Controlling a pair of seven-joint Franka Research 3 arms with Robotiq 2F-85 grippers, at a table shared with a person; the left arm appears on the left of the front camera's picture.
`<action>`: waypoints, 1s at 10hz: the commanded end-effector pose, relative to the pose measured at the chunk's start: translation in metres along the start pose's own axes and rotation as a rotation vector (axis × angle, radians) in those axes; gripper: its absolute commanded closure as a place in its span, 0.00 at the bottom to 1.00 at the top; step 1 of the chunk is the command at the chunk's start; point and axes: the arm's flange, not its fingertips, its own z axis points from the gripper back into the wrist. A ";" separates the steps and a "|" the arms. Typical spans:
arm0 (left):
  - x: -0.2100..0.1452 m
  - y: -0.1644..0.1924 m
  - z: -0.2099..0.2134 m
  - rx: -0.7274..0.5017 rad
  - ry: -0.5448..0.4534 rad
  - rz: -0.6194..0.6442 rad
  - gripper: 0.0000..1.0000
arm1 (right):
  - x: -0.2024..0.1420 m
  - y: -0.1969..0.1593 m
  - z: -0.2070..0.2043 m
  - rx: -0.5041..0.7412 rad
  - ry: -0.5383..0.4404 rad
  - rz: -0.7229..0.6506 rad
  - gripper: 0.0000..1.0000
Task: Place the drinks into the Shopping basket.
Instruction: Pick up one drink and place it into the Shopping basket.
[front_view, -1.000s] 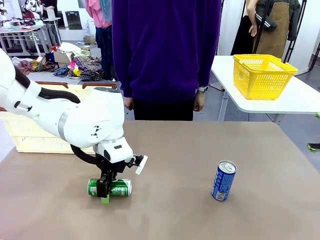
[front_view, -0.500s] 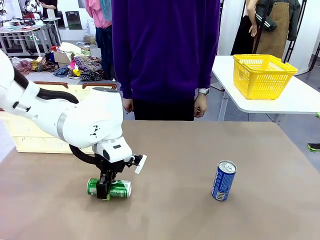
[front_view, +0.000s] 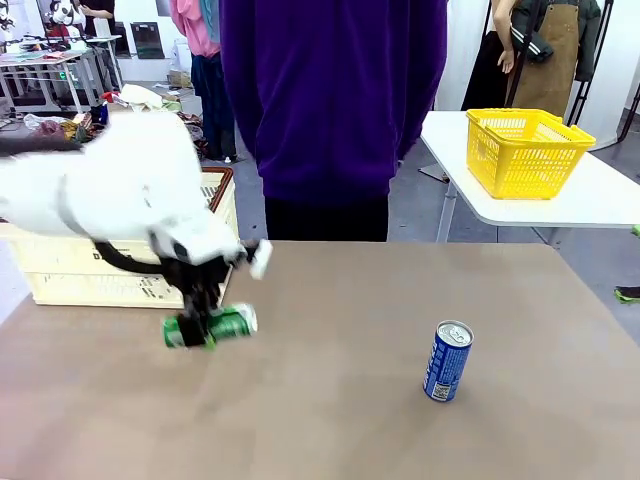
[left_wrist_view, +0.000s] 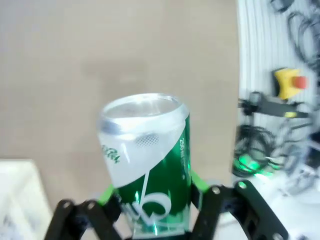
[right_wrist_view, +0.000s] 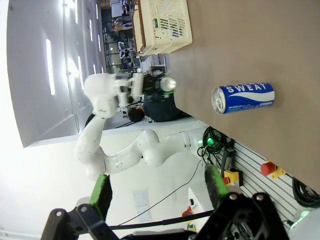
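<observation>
My left gripper (front_view: 203, 330) is shut on the green can (front_view: 235, 320), which hangs sideways just above the table, in front of the cream Shopping basket (front_view: 120, 275) at the far left. In the left wrist view the green can (left_wrist_view: 150, 160) sits between the green pads (left_wrist_view: 198, 182) of the left gripper (left_wrist_view: 152, 205), silver top facing away. A blue can (front_view: 447, 361) stands upright on the table at the right. The right wrist view shows the blue can (right_wrist_view: 243, 98), the Shopping basket (right_wrist_view: 162, 25) and my right gripper (right_wrist_view: 157, 192) open, with nothing between its fingers.
A person in a purple top (front_view: 330, 100) stands at the far edge of the table. A smaller yellow mesh basket (front_view: 528, 150) sits on a white side table at the back right. Brown tabletop (front_view: 330, 400) lies bare between the two cans.
My left gripper closed on the green can, then lifted it off the table and carried it up and to the left, toward the cream basket. The blue can has not moved.
</observation>
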 end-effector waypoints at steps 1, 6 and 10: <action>-0.032 -0.024 0.087 0.025 -0.074 0.179 1.00 | 0.000 0.004 -0.001 0.015 -0.004 -0.010 0.00; -0.089 -0.031 0.154 0.077 -0.197 0.306 1.00 | 0.000 0.004 -0.001 0.015 -0.004 -0.010 0.00; -0.139 0.030 0.210 0.112 -0.364 0.707 1.00 | 0.000 0.004 -0.001 0.015 -0.004 -0.010 0.00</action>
